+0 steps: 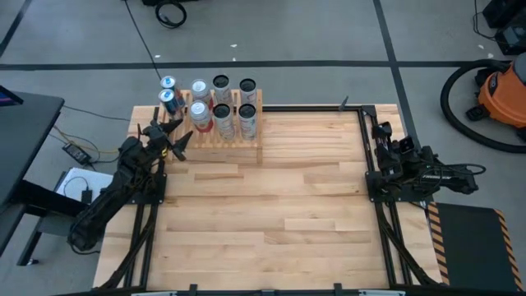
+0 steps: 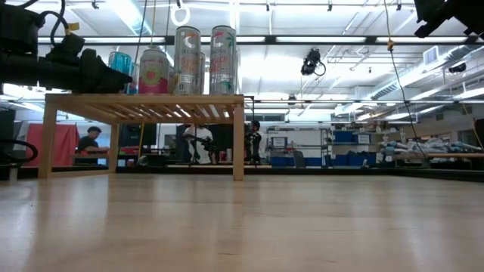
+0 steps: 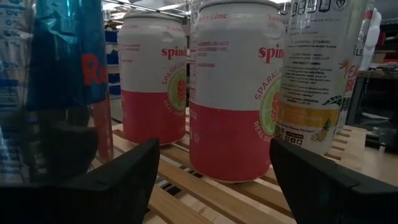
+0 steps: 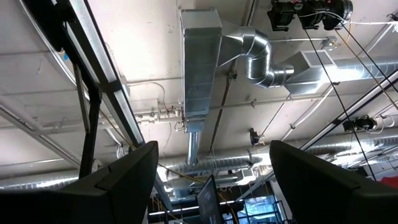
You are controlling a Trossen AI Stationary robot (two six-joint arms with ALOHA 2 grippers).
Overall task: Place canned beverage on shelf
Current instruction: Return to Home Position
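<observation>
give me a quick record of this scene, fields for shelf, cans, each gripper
shelf: light-wood slatted rack at the far left of the table
cans: eight, upright on the shelf in four pairs; blue pair at the left end, white and pink pair next
left gripper: open, empty, at the shelf's near edge, facing the cans
right gripper: open, empty, parked at the table's right edge, pointing up

orange vacuum (image 1: 503, 92) on floor right of table (image 1: 271, 214); person (image 2: 91, 141) in room behind; ceiling duct (image 4: 202, 68) overhead
</observation>
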